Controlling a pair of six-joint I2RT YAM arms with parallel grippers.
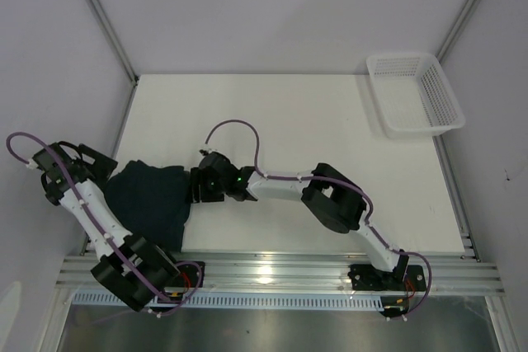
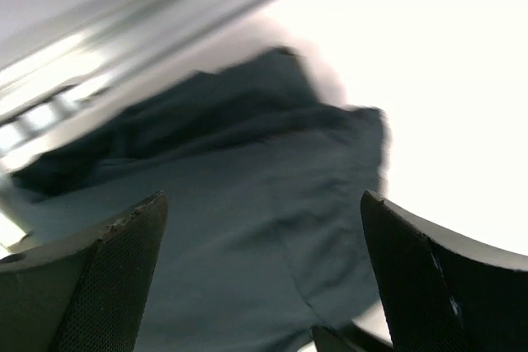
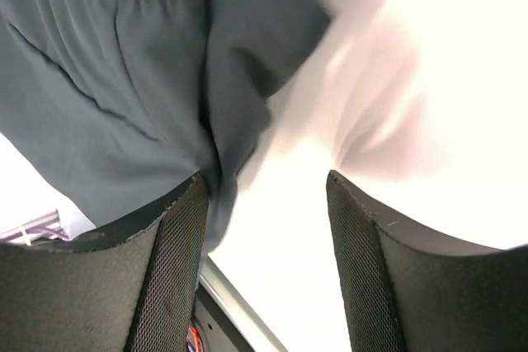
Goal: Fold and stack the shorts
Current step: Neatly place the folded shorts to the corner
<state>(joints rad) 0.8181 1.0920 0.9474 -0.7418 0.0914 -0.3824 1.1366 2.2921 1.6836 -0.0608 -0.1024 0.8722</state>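
Jaws on both arms are apart and holding nothing. The left jaws are spread wide and hang over the dark navy-teal shorts (image 1: 153, 199), with cloth filling the space under the fingers (image 2: 115, 286) but not pinched. That view is blurry, so I can't tell if the tips brush the fabric. The right jaws are partly open at the right edge of the shorts. One finger is just beside the hem and there's a strip of cloth edge and then bare table (image 1: 313, 121) between the two.

The shorts sit near the front left of the table as a compact, roughly square bundle, with the left arm (image 1: 82, 204) on one side and the right arm (image 1: 330, 199) on the other. The white basket (image 1: 412, 92) is well apart in the far right corner. It's the only pair I can see.

My take on handling: it's thin, limp and light, with a gathered waistband showing in the right wrist view. Lift it by one spot and it'll sag and the layers will slide apart. I'd pinch an edge or corner through all the layers, ideally with one arm on each side. Getting a finger under cloth lying flat looks like the fiddly part.
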